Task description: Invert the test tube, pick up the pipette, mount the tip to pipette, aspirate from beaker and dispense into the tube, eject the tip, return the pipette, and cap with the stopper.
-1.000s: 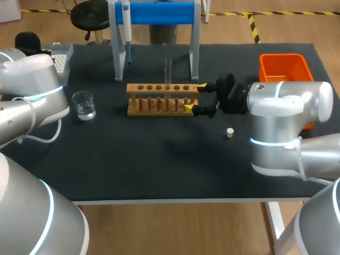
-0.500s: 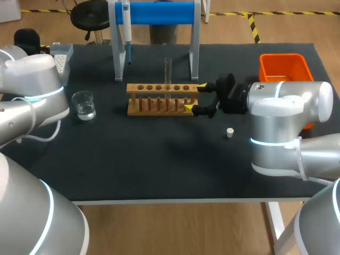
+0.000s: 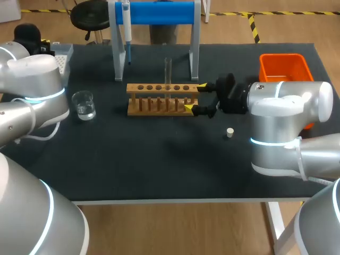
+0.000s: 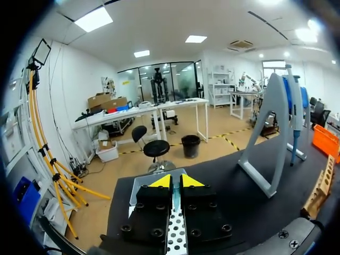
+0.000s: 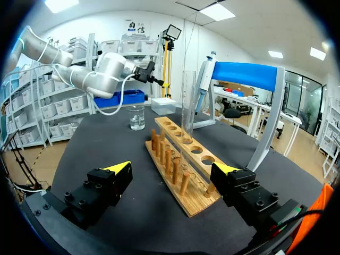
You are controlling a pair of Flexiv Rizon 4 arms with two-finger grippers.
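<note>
A black-topped table [image 3: 159, 175] stands on a wood-look floor [image 3: 175, 228] marked with yellow-and-black tape [image 3: 254, 26]. Well ahead of the left gripper [image 4: 173, 182], past the table's edge, are a black stool [image 4: 155, 149], a dark bin [image 4: 190, 145] and long white tables [image 4: 135, 112] before a glazed partition [image 4: 159, 79]. White walls [image 4: 79, 79] rise beside it, and bright ceiling panels [image 4: 93, 19] glow overhead. Far ahead of the right gripper [image 5: 172, 167], shelves of white bins [image 5: 37, 111] line the wall.

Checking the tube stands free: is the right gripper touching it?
Apart. The right wrist view shows the tube upright in the rack, ahead of the open right gripper, with clear space between it and both fingers.
</note>
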